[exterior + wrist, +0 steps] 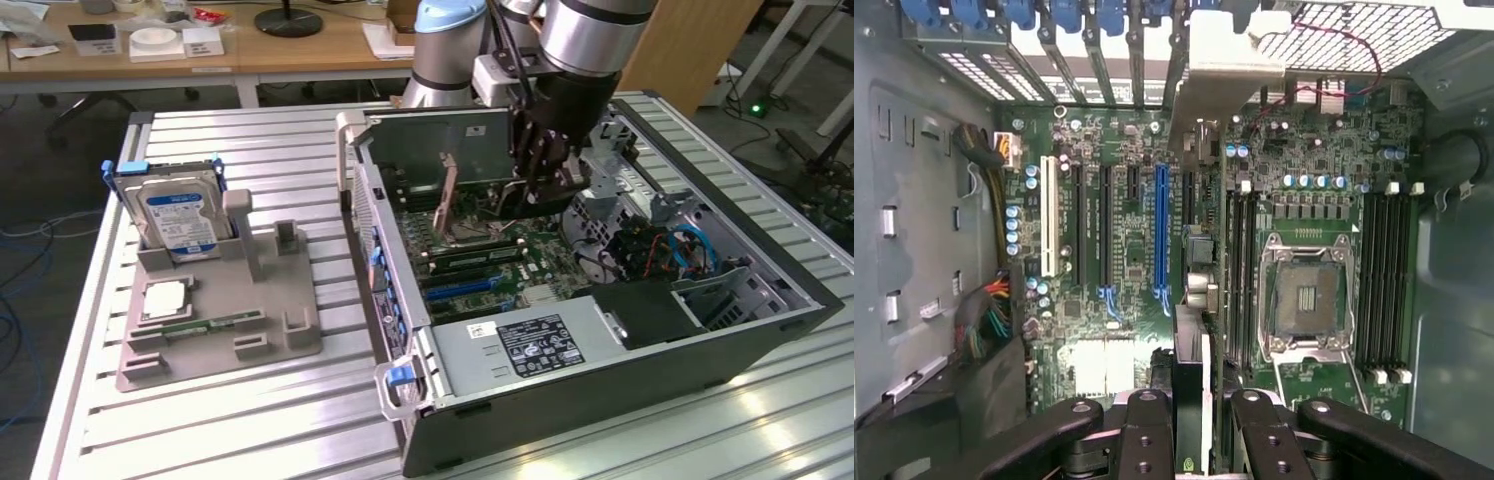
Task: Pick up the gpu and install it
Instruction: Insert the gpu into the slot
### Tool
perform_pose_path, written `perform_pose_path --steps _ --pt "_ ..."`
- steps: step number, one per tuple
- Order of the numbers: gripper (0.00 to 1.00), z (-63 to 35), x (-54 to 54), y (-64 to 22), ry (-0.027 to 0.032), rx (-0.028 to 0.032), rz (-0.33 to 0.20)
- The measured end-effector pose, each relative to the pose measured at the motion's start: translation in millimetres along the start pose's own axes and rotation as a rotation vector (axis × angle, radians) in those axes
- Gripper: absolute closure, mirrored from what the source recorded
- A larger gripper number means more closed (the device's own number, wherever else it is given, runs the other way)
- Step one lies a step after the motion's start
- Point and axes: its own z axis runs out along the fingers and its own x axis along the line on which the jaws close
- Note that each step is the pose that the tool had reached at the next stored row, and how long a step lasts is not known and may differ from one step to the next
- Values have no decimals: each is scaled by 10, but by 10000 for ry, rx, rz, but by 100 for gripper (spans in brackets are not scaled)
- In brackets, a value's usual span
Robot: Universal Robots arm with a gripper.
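Currently the black two-fingered gripper sits over the open dark computer case, jaws partly closed on the gpu, a thin flat dark circuit card with a long silvery end bracket. The card hangs on edge, upright, above the green motherboard and near the case's rear wall, not seated. In the wrist view the card runs edge-on between the two black fingers, its bracket end reaching toward the blue slot latches; it hovers just beside the long blue expansion slot and I cannot tell if it touches the board. Counts from the wrist view: one white slot, one long blue slot, a few black slots between them, one bare CPU socket with memory slot banks on both sides. One grey power supply with a label sits at the near corner of the case. On the slatted aluminium table, well apart toward the exterior view's left, is one grey parts holder carrying one silver hard drive with a blue label standing upright, one square CPU chip lying flat, and one narrow green memory stick lying flat. One silver-and-blue robot arm comes down from above.
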Motion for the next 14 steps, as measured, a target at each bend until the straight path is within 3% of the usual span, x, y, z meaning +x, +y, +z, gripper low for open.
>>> perform_pose_path --steps 1,2,4,7,14 --pt "73 10 0 0 1 -38 22" --pt "73 47 3 1 21 -134 41" --pt "73 89 6 18 45 -221 63" --pt "73 115 8 22 65 -299 70" --pt "73 212 14 24 68 -322 71"
